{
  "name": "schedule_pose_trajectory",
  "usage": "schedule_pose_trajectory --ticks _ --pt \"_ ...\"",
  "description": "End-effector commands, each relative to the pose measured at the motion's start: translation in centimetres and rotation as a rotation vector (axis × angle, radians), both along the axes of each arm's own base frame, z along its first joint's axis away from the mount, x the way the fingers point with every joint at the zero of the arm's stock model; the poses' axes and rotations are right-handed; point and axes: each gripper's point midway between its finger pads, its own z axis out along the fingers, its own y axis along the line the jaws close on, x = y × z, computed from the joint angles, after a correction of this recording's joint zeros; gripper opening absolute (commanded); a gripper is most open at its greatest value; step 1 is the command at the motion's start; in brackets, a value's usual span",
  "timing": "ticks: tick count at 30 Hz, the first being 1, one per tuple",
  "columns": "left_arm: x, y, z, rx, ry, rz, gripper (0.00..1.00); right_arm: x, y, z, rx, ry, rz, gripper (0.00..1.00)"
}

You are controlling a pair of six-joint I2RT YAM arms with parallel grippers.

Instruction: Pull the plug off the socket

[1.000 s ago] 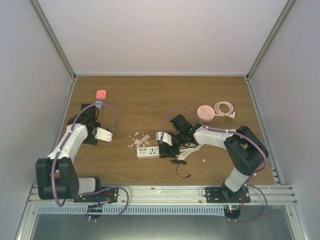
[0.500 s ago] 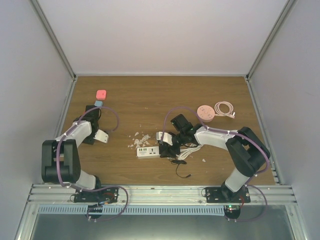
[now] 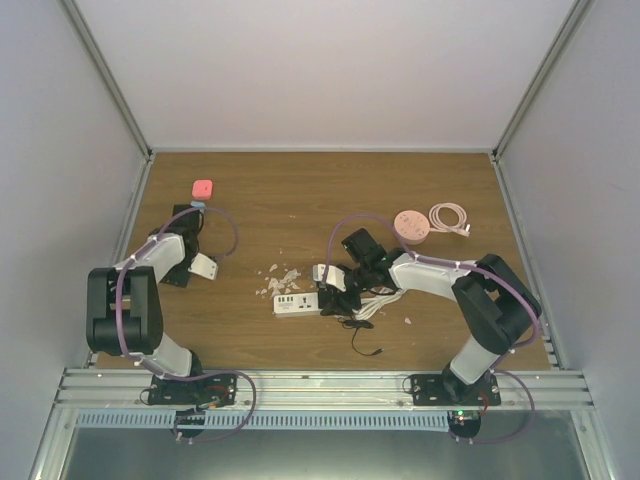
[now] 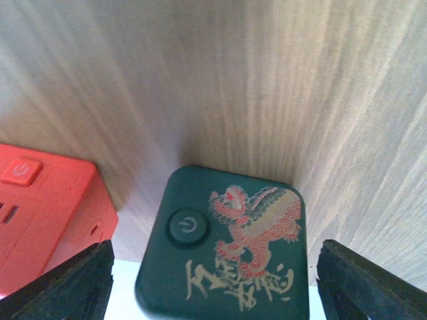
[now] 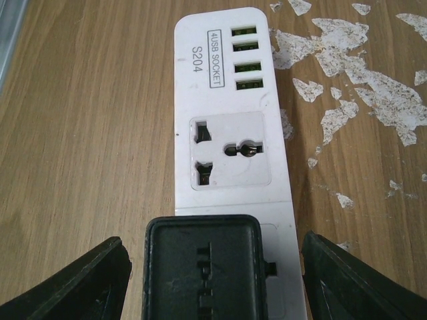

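Note:
A white power strip lies on the wooden table, also visible in the top view. A black plug sits in its near outlet. My right gripper is open, with one finger on each side of the plug and a gap to both; the top view shows it over the strip's right end. My left gripper is open and straddles a dark green cube socket with a dragon print, without touching it. It is far left in the top view.
A red cube socket sits behind the green one; it shows pink in the top view. White flecks lie by the strip. A black cable trails forward. A pink round box and a coiled white cable lie back right.
The left arm's elbow has shifted back, while its gripper stays by the cubes. The right arm has hardly moved.

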Motion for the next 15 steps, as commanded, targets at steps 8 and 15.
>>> schedule_pose_trajectory --ticks 8,15 --pt "1.7 -4.3 4.4 -0.287 -0.055 0.041 0.99 -0.5 0.1 0.8 0.012 -0.014 0.024 0.72" --pt "2.4 -12.4 8.8 -0.747 -0.15 0.006 0.99 -0.6 -0.1 0.9 0.011 -0.018 0.025 0.71"
